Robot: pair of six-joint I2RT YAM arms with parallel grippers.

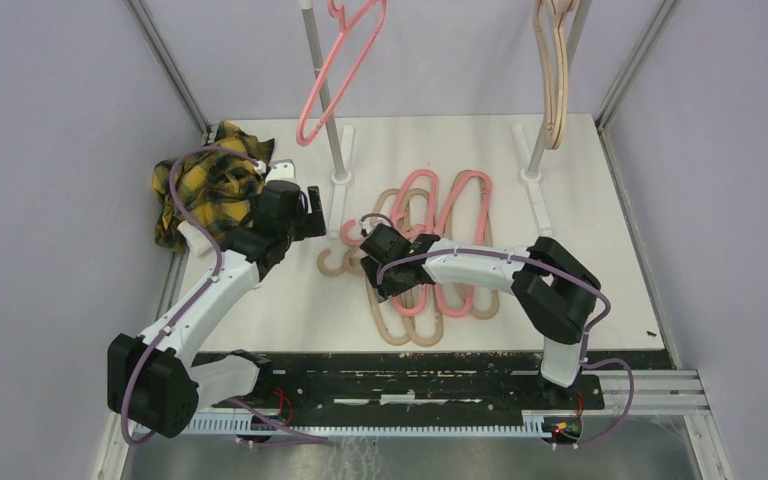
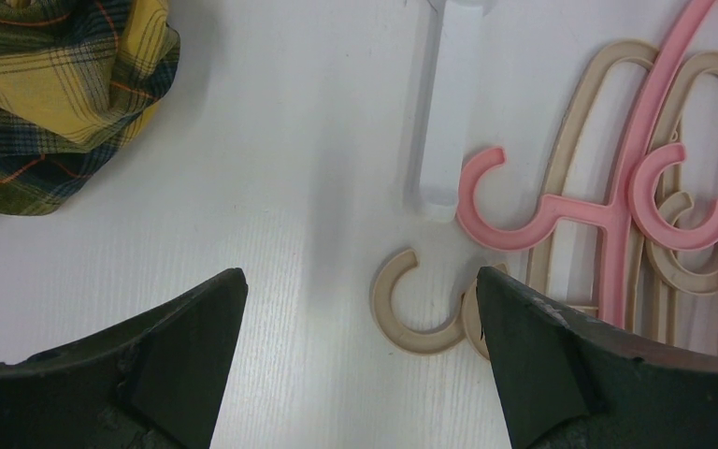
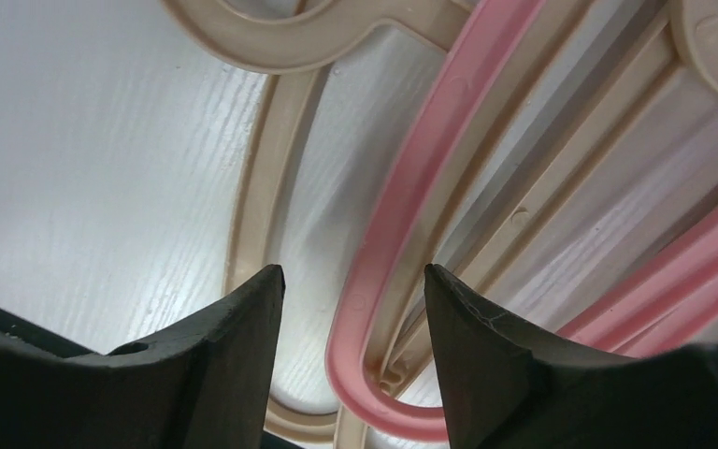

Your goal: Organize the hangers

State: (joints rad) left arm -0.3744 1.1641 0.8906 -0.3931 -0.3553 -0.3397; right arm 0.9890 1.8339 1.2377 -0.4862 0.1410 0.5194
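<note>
A pile of salmon pink and beige hangers (image 1: 438,235) lies on the white table (image 1: 600,220). One pink hanger (image 1: 332,80) hangs on the left side of the rack, and beige hangers (image 1: 556,85) hang on the right side. My right gripper (image 1: 392,272) is open and low over the pile. In the right wrist view (image 3: 352,271) the rounded end of a pink hanger (image 3: 348,313) lies between the jaws, ungripped, beside a beige hanger (image 3: 252,187). My left gripper (image 1: 312,215) is open and empty over bare table (image 2: 360,274), left of a beige hook (image 2: 411,313) and a pink hook (image 2: 491,210).
A yellow-black plaid cloth (image 1: 205,180) lies bunched at the table's far left, and shows in the left wrist view (image 2: 56,94). Two rack poles (image 1: 322,100) stand on white feet (image 2: 449,112) at the back. Metal frame posts (image 1: 170,65) border the table.
</note>
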